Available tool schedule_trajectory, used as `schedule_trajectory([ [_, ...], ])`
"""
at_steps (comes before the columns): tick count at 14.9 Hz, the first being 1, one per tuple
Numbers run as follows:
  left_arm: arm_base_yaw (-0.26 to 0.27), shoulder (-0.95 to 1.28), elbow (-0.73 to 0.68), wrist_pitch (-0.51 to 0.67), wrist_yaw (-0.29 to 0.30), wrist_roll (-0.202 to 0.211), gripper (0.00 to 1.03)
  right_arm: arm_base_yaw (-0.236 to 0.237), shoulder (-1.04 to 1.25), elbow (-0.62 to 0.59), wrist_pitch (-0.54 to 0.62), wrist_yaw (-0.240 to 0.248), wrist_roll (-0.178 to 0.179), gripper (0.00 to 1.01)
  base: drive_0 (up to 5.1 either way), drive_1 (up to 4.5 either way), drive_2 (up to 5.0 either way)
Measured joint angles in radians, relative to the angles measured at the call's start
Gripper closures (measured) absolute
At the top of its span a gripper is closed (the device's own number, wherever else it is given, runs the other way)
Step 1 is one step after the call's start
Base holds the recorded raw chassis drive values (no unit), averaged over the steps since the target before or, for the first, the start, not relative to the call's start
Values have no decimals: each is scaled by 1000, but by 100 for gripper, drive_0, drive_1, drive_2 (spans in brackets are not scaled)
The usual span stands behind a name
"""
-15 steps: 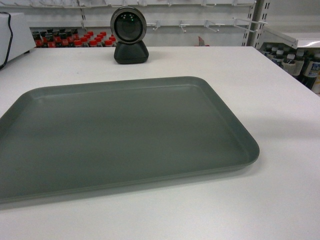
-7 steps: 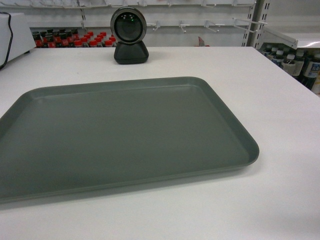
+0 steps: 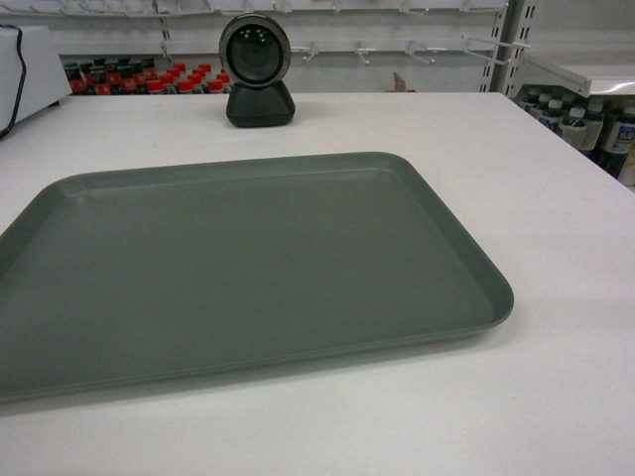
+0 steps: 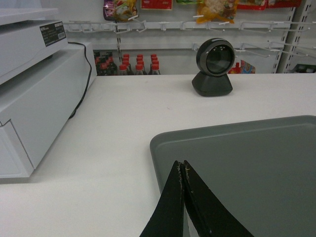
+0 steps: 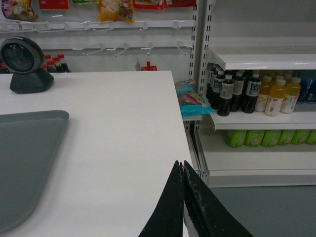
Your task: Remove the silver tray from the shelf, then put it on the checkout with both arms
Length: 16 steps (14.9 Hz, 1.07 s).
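Observation:
The dark grey-green tray (image 3: 248, 268) lies flat on the white checkout (image 3: 516, 169), in front of the round black scanner (image 3: 256, 67). Neither arm shows in the head view. In the left wrist view my left gripper (image 4: 181, 164) is shut with nothing in it, its tips over the tray's (image 4: 247, 163) left edge. The right wrist view has my right gripper (image 5: 181, 164) shut and empty above the checkout's (image 5: 123, 133) right edge, well right of the tray (image 5: 24, 163). A white shelf (image 5: 261, 59) with bottles stands beyond that edge.
A white register box (image 4: 29, 94) with a black cable sits at the checkout's left. Shelves of drink bottles (image 5: 247, 96) stand to the right, and red-capped bottles (image 3: 149, 79) line the back. Snack packets (image 5: 195, 101) lie beside the table's right edge.

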Motion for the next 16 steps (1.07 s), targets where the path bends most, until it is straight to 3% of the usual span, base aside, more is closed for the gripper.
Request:
schedule_trajectory([
  [12, 0, -326, -166, -146, 0, 0, 101, 0, -302, -105, -174, 0, 0, 99, 0, 0, 0],
  [16, 0, -433, -166, -255, 0, 0, 101, 0, -380, -105, -254, 0, 0, 99, 0, 0, 0],
])
